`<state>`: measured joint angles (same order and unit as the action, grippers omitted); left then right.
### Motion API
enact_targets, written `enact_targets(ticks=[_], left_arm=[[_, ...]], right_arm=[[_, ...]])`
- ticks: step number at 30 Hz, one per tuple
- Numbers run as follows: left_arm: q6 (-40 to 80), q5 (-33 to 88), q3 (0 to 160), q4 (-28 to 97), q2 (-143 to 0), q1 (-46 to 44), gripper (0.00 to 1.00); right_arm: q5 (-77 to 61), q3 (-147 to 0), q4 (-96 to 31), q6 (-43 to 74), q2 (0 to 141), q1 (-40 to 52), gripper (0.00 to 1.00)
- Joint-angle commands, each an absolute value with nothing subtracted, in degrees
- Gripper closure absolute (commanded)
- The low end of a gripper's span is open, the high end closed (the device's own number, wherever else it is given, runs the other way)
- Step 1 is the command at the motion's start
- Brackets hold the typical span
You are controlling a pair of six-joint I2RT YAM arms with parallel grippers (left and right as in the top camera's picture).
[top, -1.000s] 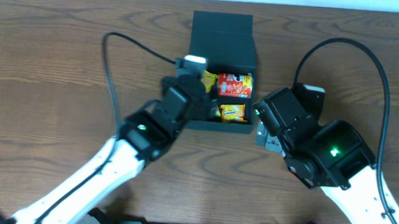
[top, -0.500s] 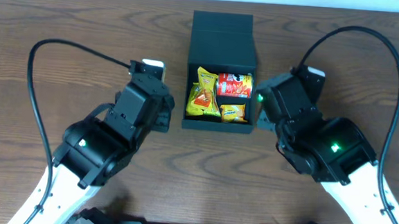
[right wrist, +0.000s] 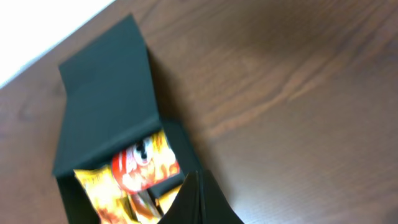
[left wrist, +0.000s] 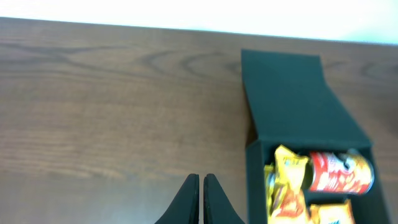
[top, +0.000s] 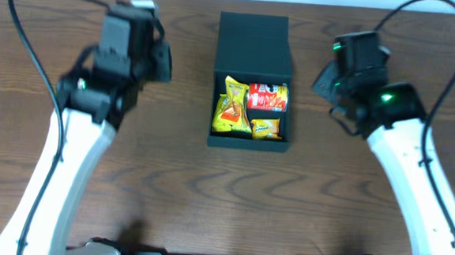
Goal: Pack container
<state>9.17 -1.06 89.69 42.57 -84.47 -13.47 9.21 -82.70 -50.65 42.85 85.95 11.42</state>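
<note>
The container (top: 248,143) sits at the middle of the desk's (top: 168,187) far edge. Its hinged lid (top: 252,46) lies open and flat, pointing toward that far edge. The tray holds three snacks: a tall yellow packet (top: 229,108) on the left, a red can (top: 267,98) at the rear right, and a small yellow packet (top: 266,128) at the front right. No loose packets are visible on the desk.

Handling, as judged: the box looks like stiff board, light even when loaded, with a matte surface that should not slip. The lid is probably the only part that flexes, folding along its hinge line. Take hold of the lid at its free far edge and fold it over the tray. If the box slides, steady it at a side wall. The packets look soft and crushable, and the tall one could snag the lid.

The left gripper (left wrist: 201,179) hangs over the far-left part of the desk, well apart from the box. Its jaws are clenched together on nothing. The right gripper (right wrist: 194,177) hangs beside the box's right wall, not touching it. Its jaws are likewise pressed together and empty.
</note>
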Motion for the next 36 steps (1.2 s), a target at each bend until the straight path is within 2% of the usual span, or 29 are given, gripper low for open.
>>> enact_targets(ticks=[1, 4, 7, 16, 24, 31, 36], left_arm=[[7.8, 8.1, 95.5, 42.9, -92.0, -10.9, 0.94], [11.3, 13.1, 99.9, 43.3, -99.2, -8.4, 0.94], [18.1, 24.0, 102.9, 43.1, -106.7, -4.9, 0.94], [31.1, 46.2, 103.4, 35.2, -122.5, -0.4, 0.94], [37.8, 49.5, 103.4, 30.2, -130.3, -1.9, 0.94], [41.8, 50.8, 103.4, 27.2, -134.7, -3.0, 0.94], [43.5, 48.6, 103.4, 24.9, -134.8, -3.6, 0.94]], right_arm=[[-2.5, -83.1, -48.4, 39.6, 88.1, 3.4, 0.98], [-7.7, -83.2, -46.0, 39.5, 90.5, -2.2, 0.98], [-11.7, -83.2, -44.2, 39.6, 93.7, -5.7, 0.98], [-31.6, -84.1, -28.9, 45.3, 109.6, -6.4, 0.98], [-38.4, -87.8, -26.0, 46.9, 120.9, -4.2, 0.99], [-43.2, -88.1, -16.6, 52.4, 125.7, -0.5, 0.99], [-42.5, -88.1, -14.4, 53.2, 126.7, 2.3, 0.98]])
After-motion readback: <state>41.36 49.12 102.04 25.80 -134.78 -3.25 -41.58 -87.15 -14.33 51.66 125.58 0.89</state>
